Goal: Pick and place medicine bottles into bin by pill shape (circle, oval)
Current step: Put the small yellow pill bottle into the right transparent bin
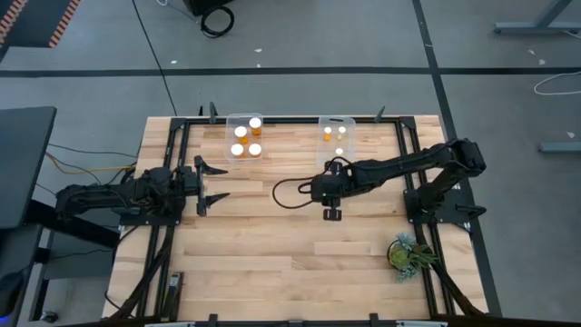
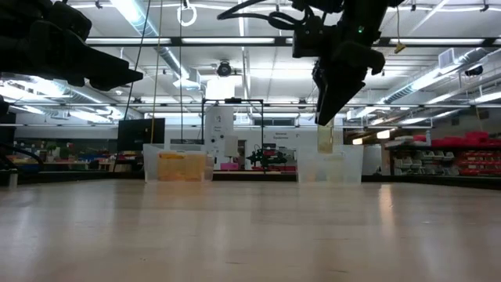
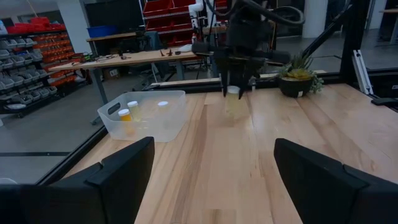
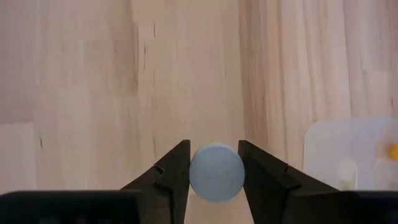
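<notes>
My right gripper point(image 4: 214, 171) clamps a bottle point(image 4: 216, 172) by its cap; I should carry level toward the two-o'clock bin point(image 1: 336, 134), release low

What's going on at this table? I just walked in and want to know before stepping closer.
The right end effector is shut on a small medicine bottle with a round white cap, carrying it above the wooden table. The two clear plastic tubs at the far edge already hold bottles: four in the left tub, three in the right tub. The left end effector waits open at the table's left side. A small green potted plant stands near the right arm's base.
</notes>
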Motion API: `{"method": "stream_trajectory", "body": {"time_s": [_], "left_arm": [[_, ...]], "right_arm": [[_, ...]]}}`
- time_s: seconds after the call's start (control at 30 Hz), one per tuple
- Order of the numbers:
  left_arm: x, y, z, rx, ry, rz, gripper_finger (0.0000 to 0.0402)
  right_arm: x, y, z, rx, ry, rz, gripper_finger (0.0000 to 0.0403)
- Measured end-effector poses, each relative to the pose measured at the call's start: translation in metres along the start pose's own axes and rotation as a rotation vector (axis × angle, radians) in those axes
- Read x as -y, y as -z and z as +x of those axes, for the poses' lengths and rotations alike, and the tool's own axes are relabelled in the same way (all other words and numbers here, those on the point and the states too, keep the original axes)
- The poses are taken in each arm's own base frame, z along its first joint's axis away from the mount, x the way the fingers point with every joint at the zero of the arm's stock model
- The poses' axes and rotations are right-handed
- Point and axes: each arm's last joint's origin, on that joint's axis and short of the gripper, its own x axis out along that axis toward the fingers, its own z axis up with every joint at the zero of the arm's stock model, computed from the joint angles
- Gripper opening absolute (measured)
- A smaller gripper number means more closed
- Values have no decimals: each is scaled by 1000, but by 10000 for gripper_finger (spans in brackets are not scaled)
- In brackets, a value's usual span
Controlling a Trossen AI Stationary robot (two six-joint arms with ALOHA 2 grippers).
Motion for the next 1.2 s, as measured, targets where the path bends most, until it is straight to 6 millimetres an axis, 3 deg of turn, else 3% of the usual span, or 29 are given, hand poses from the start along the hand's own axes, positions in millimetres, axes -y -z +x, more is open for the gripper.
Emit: {"method": "stream_trajectory", "body": {"time_s": [0.23,0.67,1.2], "left_arm": [[0,0,0,0,0,0,341],[0,0,0,0,-1,0,341],[0,0,0,1,0,0,341]], "right_arm": [[22,-7,2,26,-9,-40,135],[69,-33,-19,128,55,-59,135],[137,-20,-14,91,136,113,135]]}}
